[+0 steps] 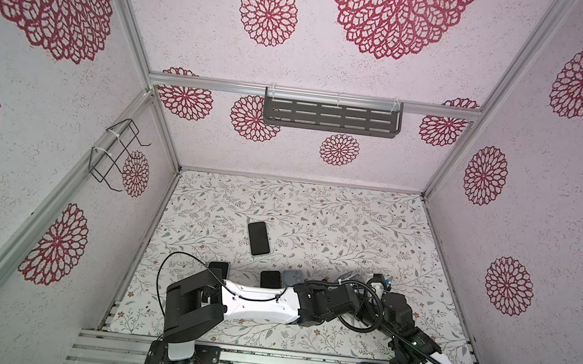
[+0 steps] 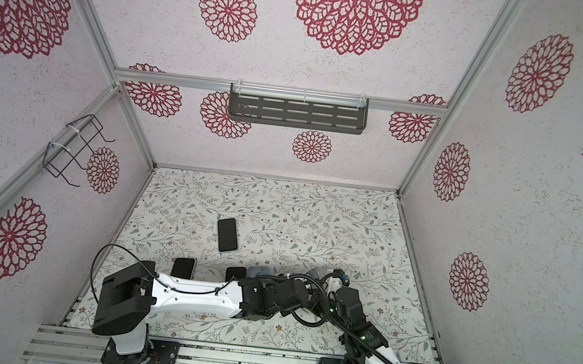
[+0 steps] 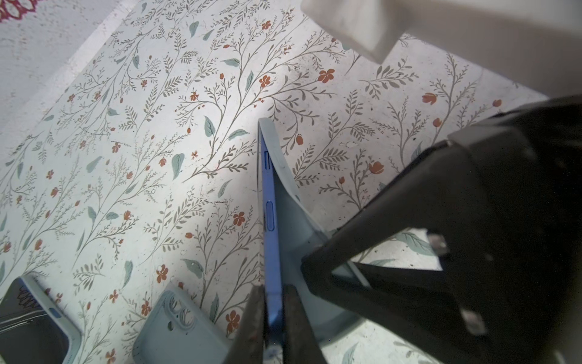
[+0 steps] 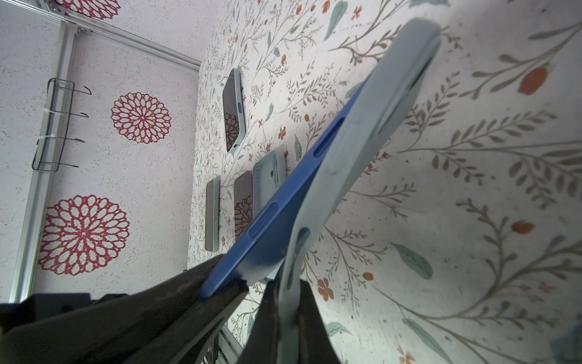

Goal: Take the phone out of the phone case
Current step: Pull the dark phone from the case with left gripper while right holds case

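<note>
A blue phone [image 3: 271,201] stands on edge above the table, half peeled out of its pale grey-blue phone case [image 3: 294,217]. My left gripper [image 3: 272,294] is shut on the phone's bared end. The case bends away from the phone [image 4: 277,214] in the right wrist view, and my right gripper [image 4: 285,291] is shut on the case's [image 4: 362,135] loose rim. The phone's far end still sits inside the case. In both top views the two grippers meet low at the front right of centre, where only a sliver of the case [image 1: 349,274] shows.
A black phone [image 1: 258,238] [image 2: 227,234] lies in the middle of the floral table. Two more phones [image 1: 218,268] [image 1: 269,279] and a face-down pale case [image 1: 292,277] [image 3: 176,331] lie beside the left arm. A wire rack [image 1: 113,155] and a shelf [image 1: 331,116] hang on the walls.
</note>
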